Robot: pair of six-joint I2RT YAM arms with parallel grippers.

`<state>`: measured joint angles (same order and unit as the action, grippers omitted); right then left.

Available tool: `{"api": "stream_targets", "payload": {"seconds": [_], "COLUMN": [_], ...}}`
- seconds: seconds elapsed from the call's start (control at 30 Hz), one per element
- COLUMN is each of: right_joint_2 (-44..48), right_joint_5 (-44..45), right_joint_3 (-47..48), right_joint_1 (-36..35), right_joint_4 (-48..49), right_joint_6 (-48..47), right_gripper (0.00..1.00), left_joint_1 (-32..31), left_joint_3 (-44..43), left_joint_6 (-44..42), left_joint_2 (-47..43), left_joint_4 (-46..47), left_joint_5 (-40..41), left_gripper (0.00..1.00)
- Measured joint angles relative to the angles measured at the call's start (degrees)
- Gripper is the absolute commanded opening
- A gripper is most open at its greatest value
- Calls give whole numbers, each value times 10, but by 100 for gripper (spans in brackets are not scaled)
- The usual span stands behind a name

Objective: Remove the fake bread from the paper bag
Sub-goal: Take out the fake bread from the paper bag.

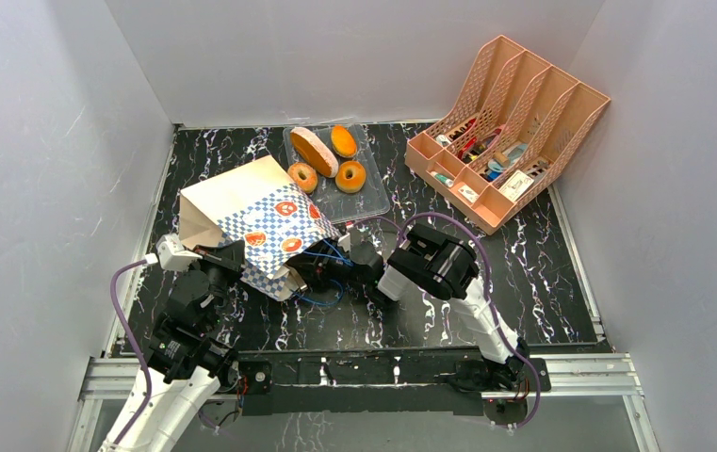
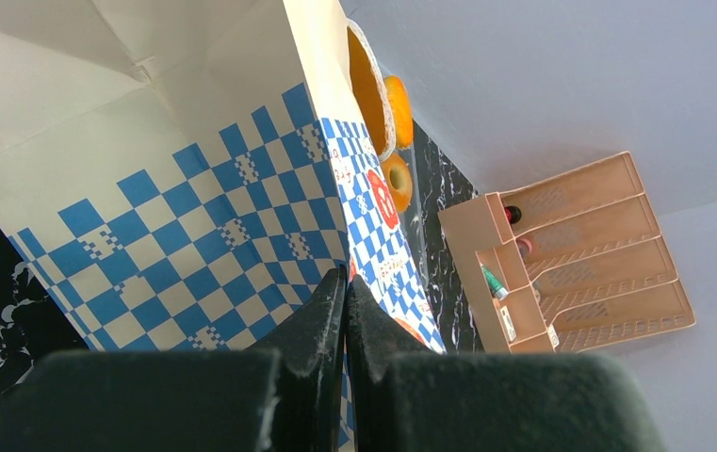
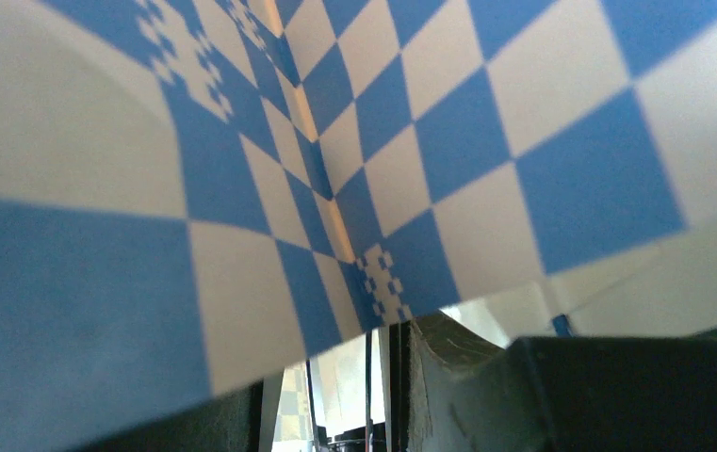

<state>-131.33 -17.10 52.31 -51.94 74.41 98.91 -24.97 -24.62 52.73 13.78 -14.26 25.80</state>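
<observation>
The paper bag [image 1: 241, 212] lies on its side, its mouth toward the arms. My left gripper [image 1: 234, 259] is shut on the bag's near checkered edge [image 2: 241, 235], the paper pinched between its fingers [image 2: 321, 320]. My right gripper [image 1: 324, 273] is at the bag's mouth by the blue cord handles. In the right wrist view the checkered band [image 3: 354, 141] fills the frame over its jaws, which stand apart. The fake bread lies in a clear tray [image 1: 373, 202]: an oval loaf [image 1: 314, 151], a bun [image 1: 343, 141] and two ring donuts [image 1: 302, 176]. The bag's inside is hidden.
A pink lattice file organizer [image 1: 510, 127] with small items stands at the back right, also in the left wrist view [image 2: 571, 254]. Grey walls close in the left, back and right. The tabletop is black marble [image 1: 543, 282].
</observation>
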Motion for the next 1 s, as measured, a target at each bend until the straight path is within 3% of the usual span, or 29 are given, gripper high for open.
{"api": "stream_targets", "payload": {"seconds": [0.6,1.0], "right_joint_2": [0,5], "right_joint_5": [-19,-21], "right_joint_3": [28,-22], "right_joint_1": [3,3], "right_joint_4": [4,8], "right_joint_6": [2,-14], "right_gripper": [35,35], "left_joint_1": [0,0], "left_joint_3": [3,4], "left_joint_6": [5,5], "left_joint_2": [-1,-2], "left_joint_4": [-1,-1], "left_joint_5": [-5,-8], "left_gripper": [0,0]}}
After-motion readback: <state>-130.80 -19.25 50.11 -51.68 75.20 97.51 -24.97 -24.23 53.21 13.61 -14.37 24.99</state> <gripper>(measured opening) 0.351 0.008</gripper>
